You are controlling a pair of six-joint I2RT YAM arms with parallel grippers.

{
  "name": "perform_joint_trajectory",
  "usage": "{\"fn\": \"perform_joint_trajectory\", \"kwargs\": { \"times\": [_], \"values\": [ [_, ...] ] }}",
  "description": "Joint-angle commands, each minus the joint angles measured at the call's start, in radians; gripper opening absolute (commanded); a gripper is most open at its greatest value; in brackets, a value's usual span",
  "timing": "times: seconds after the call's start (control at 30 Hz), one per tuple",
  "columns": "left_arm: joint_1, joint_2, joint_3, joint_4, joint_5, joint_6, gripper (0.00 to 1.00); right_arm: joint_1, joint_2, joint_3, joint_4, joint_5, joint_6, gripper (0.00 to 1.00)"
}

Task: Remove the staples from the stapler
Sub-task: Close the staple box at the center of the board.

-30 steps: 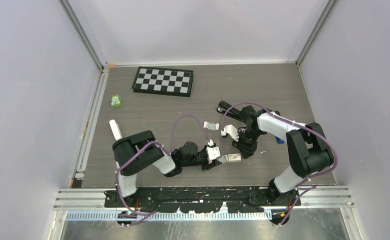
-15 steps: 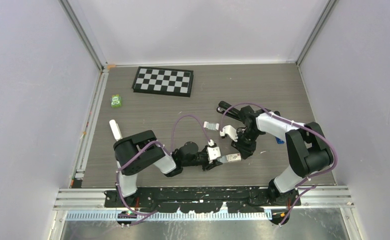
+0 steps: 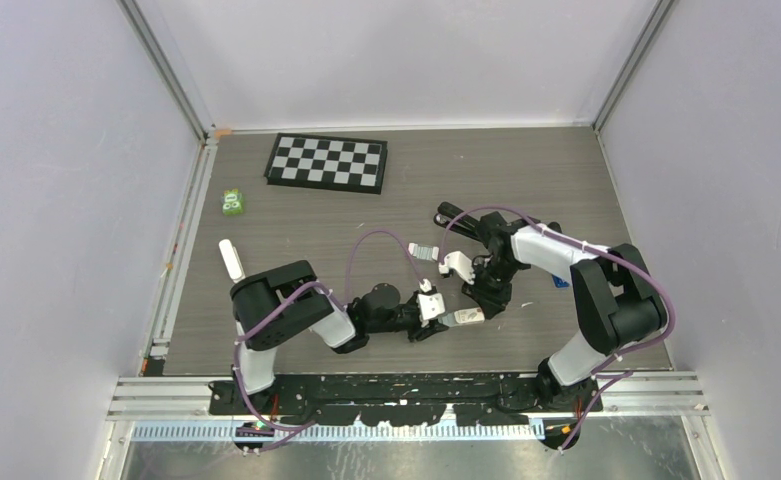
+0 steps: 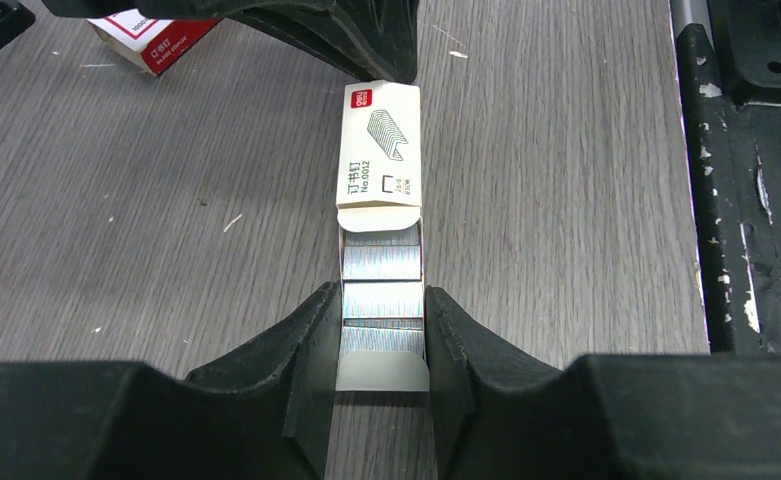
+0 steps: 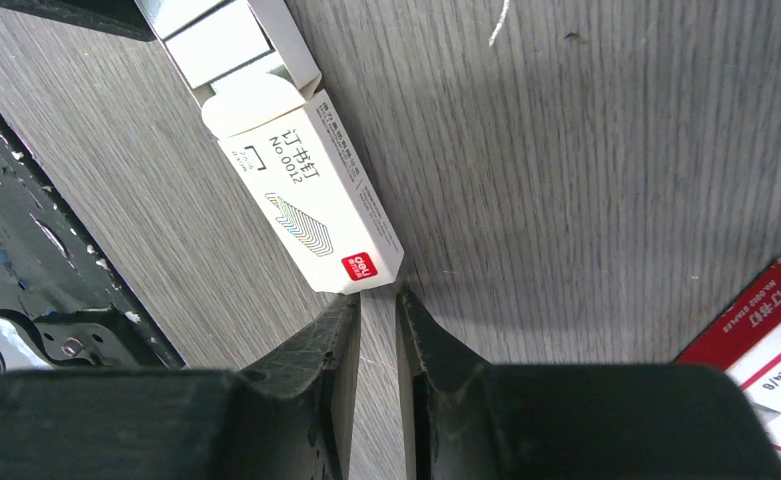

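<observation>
Both arms are busy at the staple box point(image 3: 469, 316), around 5 o'clock on the table point(image 3: 296, 230). On one side the left gripper point(image 4: 380, 310) is pinching the tray of staples point(image 4: 382, 262), which is slid partway out of the sleeve. On the other, the right gripper point(image 5: 377, 300) is nearly pressed together at the box's far end, and it's hard to tell if it's actually gripping. The stapler point(image 3: 450, 212) looks like that dark thing at 12 o'clock from the box. No way to see if it's empty, so this is probably the packing-away stage.

Two staple boxes lie here: one cream box point(image 4: 381, 140), one red-and-white box point(image 4: 151, 35). One checkerboard point(image 3: 327, 162), one green block point(image 3: 232, 202)
</observation>
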Motion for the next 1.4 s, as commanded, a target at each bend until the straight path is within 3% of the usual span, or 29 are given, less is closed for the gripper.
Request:
{"fn": "perform_joint_trajectory", "kwargs": {
  "times": [0.0,1.1,1.2,1.37],
  "values": [
    [-0.008,0.014,0.016,0.014,-0.002,0.008,0.36,0.015,0.022,0.018,0.008,-0.019,0.002,0.25],
    [-0.012,0.013,0.062,-0.039,-0.018,0.023,0.37,0.056,0.06,0.036,0.049,0.043,0.084,0.27],
    [-0.013,0.003,0.063,-0.039,-0.025,0.008,0.41,0.047,0.054,0.041,0.049,0.043,0.094,0.3],
    [-0.013,-0.061,0.06,-0.044,-0.057,-0.063,0.62,0.017,0.024,0.041,0.045,0.046,0.097,0.34]
  ]
}}
